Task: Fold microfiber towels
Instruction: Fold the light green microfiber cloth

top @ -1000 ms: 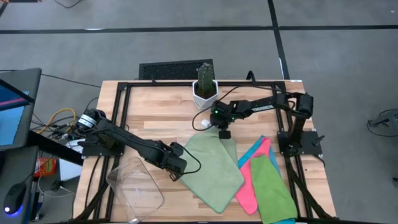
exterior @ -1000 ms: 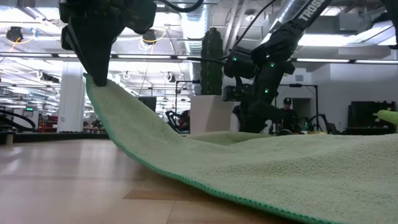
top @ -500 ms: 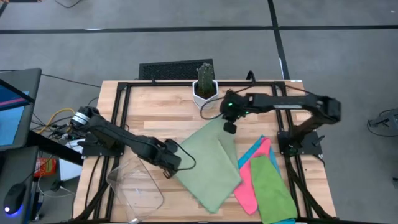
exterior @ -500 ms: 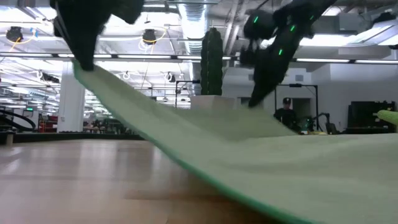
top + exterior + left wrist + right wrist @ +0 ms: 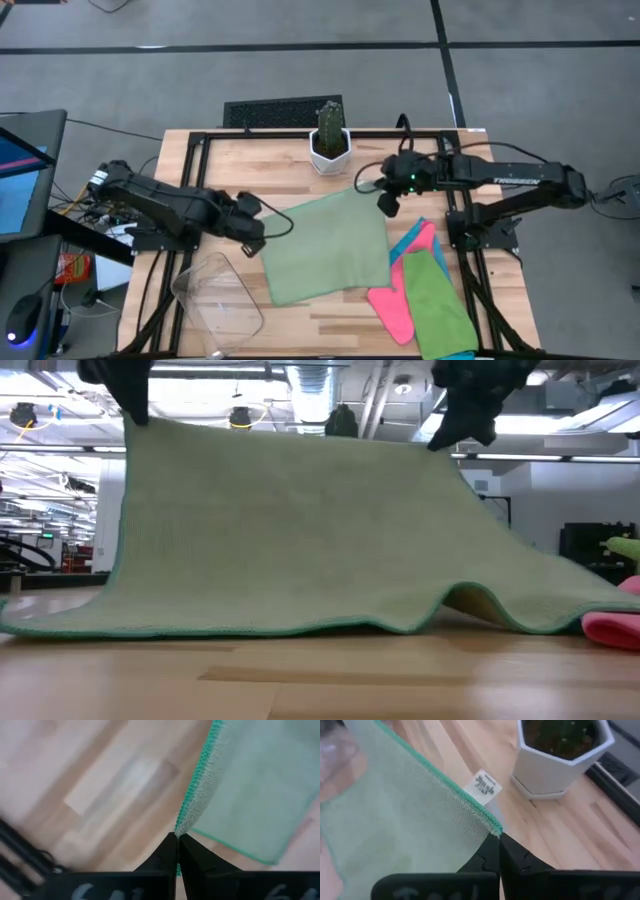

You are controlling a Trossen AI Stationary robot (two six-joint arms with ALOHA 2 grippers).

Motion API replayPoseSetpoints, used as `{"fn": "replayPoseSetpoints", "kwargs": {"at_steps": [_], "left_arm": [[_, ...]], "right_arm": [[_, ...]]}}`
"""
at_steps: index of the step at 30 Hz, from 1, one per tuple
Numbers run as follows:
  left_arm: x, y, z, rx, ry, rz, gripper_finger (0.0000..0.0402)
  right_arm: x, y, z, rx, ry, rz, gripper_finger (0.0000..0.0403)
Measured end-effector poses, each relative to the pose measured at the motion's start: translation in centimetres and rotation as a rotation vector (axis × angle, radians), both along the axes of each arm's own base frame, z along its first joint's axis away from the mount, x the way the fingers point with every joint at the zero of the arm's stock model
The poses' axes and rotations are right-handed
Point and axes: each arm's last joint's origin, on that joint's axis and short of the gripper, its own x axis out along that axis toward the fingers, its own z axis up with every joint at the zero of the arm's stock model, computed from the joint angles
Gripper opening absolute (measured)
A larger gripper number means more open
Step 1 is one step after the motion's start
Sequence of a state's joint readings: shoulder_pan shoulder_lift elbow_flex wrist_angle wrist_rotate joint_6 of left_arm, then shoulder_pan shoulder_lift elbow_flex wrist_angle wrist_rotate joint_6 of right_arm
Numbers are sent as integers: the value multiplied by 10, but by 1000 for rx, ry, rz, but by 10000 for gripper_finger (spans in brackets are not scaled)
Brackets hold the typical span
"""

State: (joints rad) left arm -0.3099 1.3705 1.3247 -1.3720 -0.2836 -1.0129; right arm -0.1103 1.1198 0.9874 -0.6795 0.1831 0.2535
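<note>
A: Two corners pinched: the left gripper [image 5: 250, 224] and right gripper [image 5: 386, 201] are each closed on the light green towel [image 5: 325, 246], lifted at table centre, its lower edge trailing.

B: Best kept taut and level. Arms reach inward from nine and three o'clock; the spare towels [image 5: 425, 295] lie at five o'clock.

Wooden-plank bench [image 5: 250, 170] with a black frame along its edges. Lying on it: a white hexagonal pot with a cactus [image 5: 329, 148] at the far edge; a clear plastic bin [image 5: 215, 295] at the near left; a light green towel [image 5: 325, 250] at centre, its near edge resting on the wood; a pile of pink, blue and green towels [image 5: 425, 295] at the near right.
</note>
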Motion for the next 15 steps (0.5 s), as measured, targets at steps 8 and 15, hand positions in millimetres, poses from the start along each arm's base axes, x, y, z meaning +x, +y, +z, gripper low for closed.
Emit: {"fn": "replayPoseSetpoints", "kwargs": {"at_steps": [8, 15], "left_arm": [[4, 28, -1, 102, 77, -73, 0], [4, 51, -1, 153, 146, -117, 0]], "right_arm": [[24, -9, -25, -81, 117, -60, 23], [42, -25, -42, -138, 155, -78, 22]]}}
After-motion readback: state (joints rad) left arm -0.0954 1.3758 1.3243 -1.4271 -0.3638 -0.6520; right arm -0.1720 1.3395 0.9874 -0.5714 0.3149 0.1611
